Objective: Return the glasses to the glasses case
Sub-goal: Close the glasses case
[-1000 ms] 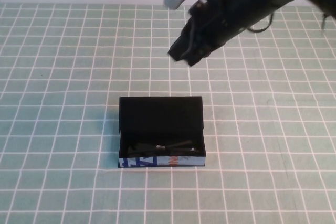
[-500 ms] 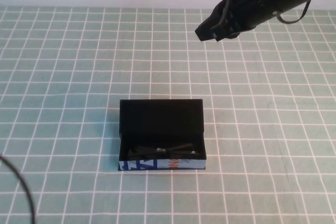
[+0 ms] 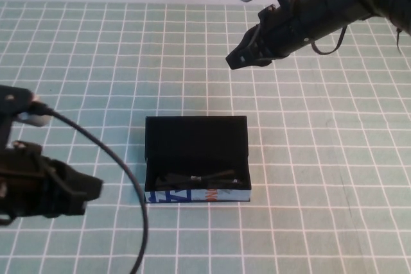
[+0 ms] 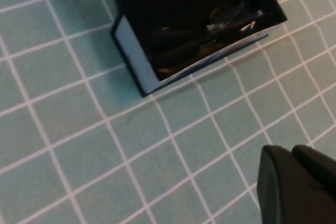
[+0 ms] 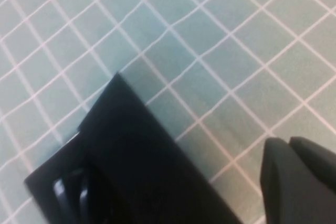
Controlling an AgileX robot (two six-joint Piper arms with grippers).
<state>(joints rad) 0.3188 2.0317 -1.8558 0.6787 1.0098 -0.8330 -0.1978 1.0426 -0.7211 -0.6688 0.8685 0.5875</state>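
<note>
The black glasses case (image 3: pixel 196 152) lies open in the middle of the checked mat, lid laid back, its light blue printed front side (image 3: pixel 196 196) facing me. The dark glasses (image 3: pixel 198 178) lie folded inside it; they also show in the left wrist view (image 4: pixel 202 32). The case corner shows in the right wrist view (image 5: pixel 131 156). My right gripper (image 3: pixel 239 60) hangs shut and empty above the mat behind and right of the case. My left gripper (image 3: pixel 90 194) is shut and empty, above the mat at the left of the case, a short gap from it.
A black cable (image 3: pixel 122 171) loops from the left arm down across the mat beside the case's left side. The green checked mat (image 3: pixel 321 178) covers the table up to the white back wall.
The left arm has come into view from the lower left and now sits beside the case. The right gripper came down a little and shifted a short way over the mat. The glasses stay in the case.
</note>
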